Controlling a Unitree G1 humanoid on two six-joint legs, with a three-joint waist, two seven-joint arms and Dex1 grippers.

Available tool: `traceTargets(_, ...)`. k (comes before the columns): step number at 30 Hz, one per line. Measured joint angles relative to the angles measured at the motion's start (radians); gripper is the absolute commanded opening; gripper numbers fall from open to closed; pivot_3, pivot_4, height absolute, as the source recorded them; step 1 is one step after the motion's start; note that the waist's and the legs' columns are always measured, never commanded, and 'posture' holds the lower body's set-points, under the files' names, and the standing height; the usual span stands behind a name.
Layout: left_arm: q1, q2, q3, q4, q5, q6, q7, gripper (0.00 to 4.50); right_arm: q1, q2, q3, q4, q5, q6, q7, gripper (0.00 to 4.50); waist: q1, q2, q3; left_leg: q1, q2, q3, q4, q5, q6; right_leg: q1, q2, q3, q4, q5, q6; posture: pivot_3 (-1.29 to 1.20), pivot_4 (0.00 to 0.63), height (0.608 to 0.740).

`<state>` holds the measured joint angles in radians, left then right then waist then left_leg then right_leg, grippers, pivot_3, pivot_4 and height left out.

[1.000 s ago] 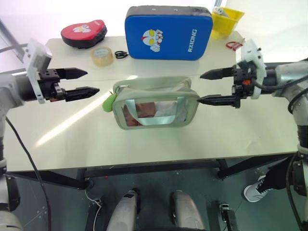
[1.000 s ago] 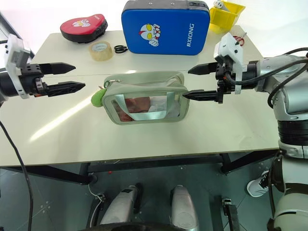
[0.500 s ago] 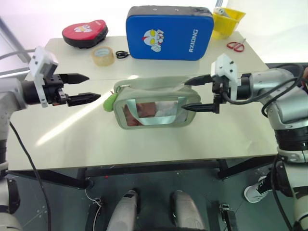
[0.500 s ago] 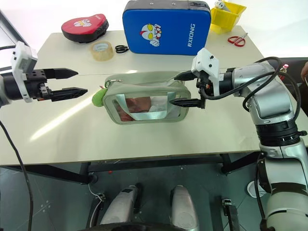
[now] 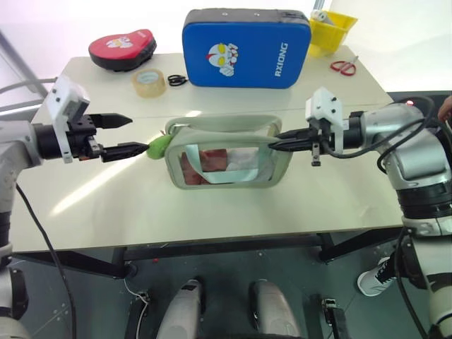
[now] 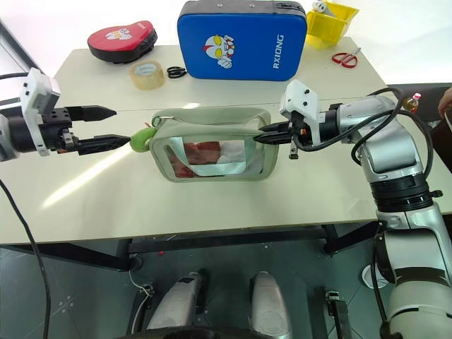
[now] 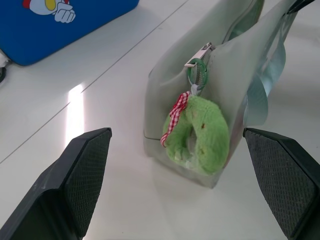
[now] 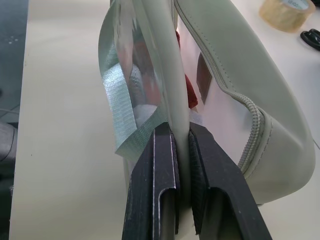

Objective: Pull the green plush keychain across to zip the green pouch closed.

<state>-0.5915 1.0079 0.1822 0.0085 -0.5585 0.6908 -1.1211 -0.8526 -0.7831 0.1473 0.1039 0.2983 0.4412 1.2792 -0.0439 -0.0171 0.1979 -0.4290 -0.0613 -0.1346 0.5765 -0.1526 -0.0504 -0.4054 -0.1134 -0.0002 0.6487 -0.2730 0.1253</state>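
Left eye view: green pouch (image 5: 227,158) upright mid-counter (image 5: 212,205), clear window toward the camera. Green plush keychain (image 5: 159,146) hanging at pouch's left end. Left hand (image 5: 127,134) spread wide, level, lower fingertip just beside the keychain; contact not discernible. Right hand (image 5: 277,140) pressed together at pouch's right end, pinching its edge.

Right eye view: same layout. Behind the pouch: blue pad (image 6: 243,39), roll of tape (image 6: 146,73), red mitt (image 6: 122,40), yellow bin (image 6: 330,20), red scissors (image 6: 345,58).

Left wrist view: keychain dangling from a green ring on the zip pull at the pouch's top corner, red-checked ribbon at its neck, plush resting against the pouch's end wall. Two black fingers (image 7: 82,180) standing well apart, one on either side of the keychain, neither touching it. Zip open along the pouch top.

Right wrist view: fingers (image 8: 160,195) clamped on a pale green strip of the pouch's end; silvery strap just beside. Open zip teeth along the far rim.
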Motion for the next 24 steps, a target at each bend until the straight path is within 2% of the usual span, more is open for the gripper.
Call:
traceTargets(6,-0.011,-0.114,-0.003,0.112,0.004,0.0,0.073,4.5,-0.01,0.002,0.0,0.002,-0.002,0.003,0.007,0.03,0.001,0.0,0.0,0.0,0.0,0.0,0.001,0.0,0.0,0.0,0.0,0.0,0.001,0.0,0.0,0.0,0.15,0.74)
traceTargets(11,-0.011,-0.155,-0.025,0.114,0.006,0.001,0.077,4.5,-0.013,0.003,0.001,0.008,-0.002,0.005,0.008,0.03,0.0,0.0,0.0,0.0,0.0,0.0,0.001,0.0,0.0,0.0,0.0,0.0,0.001,0.0,0.0,0.0,0.15,0.74)
traceTargets(17,-0.015,-0.144,-0.053,0.093,0.021,-0.008,0.035,4.5,-0.013,0.001,0.0,0.009,-0.004,0.013,0.006,0.03,0.001,0.0,0.0,0.0,0.0,0.0,0.001,0.0,0.0,0.0,0.0,0.0,0.001,0.0,0.0,0.0,0.15,0.74)
traceTargets(20,-0.063,-0.14,-0.054,0.128,0.036,-0.016,0.028,4.5,-0.013,0.001,0.0,0.009,-0.004,0.013,0.005,0.03,0.001,0.0,0.0,0.0,0.0,0.0,0.001,0.0,0.0,0.0,0.0,0.0,0.001,0.0,0.0,0.0,0.15,0.74)
traceTargets(24,-0.097,-0.097,-0.049,0.127,0.035,-0.019,0.0,4.5,-0.014,0.001,0.0,0.009,-0.004,0.012,0.005,0.03,-0.002,0.0,0.0,0.001,0.0,0.0,0.001,0.0,0.0,0.0,0.0,0.0,0.001,0.0,0.0,0.0,0.15,0.74)
